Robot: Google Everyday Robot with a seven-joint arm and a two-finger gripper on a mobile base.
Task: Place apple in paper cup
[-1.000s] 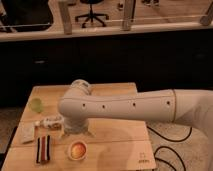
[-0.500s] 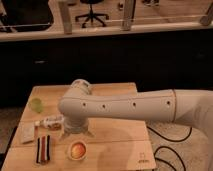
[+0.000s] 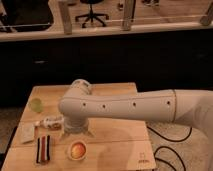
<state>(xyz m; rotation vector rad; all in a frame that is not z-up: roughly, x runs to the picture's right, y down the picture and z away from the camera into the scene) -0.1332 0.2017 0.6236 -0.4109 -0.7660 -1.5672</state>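
Note:
The paper cup [image 3: 77, 156] stands near the front edge of the wooden table [image 3: 120, 135], left of its middle. Its white rim rings a red-orange round shape, the apple [image 3: 77, 148], which sits inside it. My white arm reaches in from the right and bends down over the table. The gripper [image 3: 75, 132] is just behind and above the cup, under the arm's thick wrist, and does not touch the apple.
A pale green round thing [image 3: 35, 104] sits at the table's left. A small bottle [image 3: 50, 122] lies on its side left of the gripper. A white packet [image 3: 27, 132] and a dark striped packet [image 3: 44, 149] lie at front left. A cable [image 3: 170, 145] runs on the floor at right.

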